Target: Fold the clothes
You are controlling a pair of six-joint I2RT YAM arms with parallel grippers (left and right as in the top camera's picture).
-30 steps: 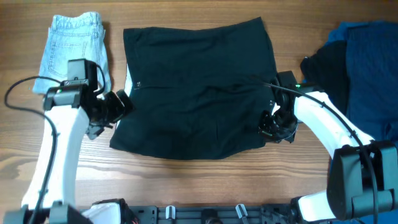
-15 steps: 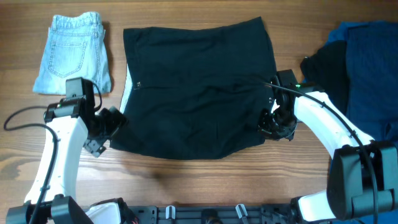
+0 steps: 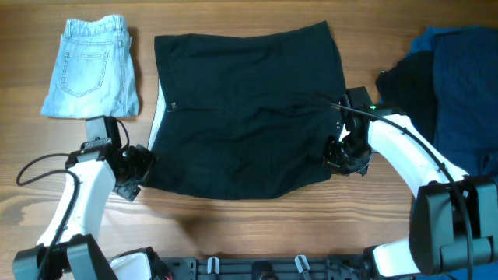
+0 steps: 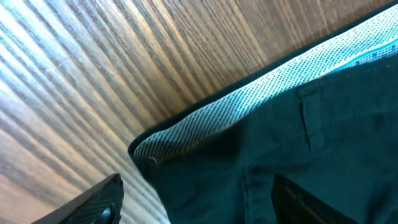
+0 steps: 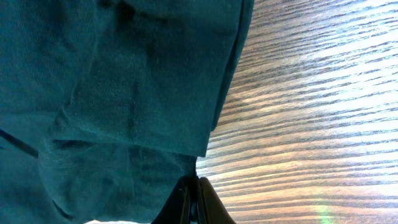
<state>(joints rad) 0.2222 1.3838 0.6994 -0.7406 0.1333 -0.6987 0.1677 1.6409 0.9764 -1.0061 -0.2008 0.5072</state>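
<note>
The black shorts (image 3: 249, 109) are lying spread flat on the table (image 3: 233, 214). At their lower left corner the left gripper (image 3: 134, 167) is hovering, its fingers (image 4: 93, 205) standing well apart, with the corner of the pale waistband (image 4: 249, 106) lying between them, ungripped. At the shorts' right edge the right gripper (image 3: 342, 155) is pinching the hem, jaws pressed together on the cloth. Folded denim shorts (image 3: 92, 68) are lying to their upper left and dark blue garments (image 3: 463, 85) to their right.

Robot lab bench, not a home. A wood-grain table (image 3: 233, 225) is fitted with a white left arm (image 3: 82, 194) and right arm (image 3: 401, 148), mounted by a black rail (image 3: 257, 268) at the near edge. A cable (image 3: 39, 162) is left trailing. Shorts (image 3: 249, 117), denim (image 3: 92, 66) and a dark heap (image 3: 455, 85) are laid out.
</note>
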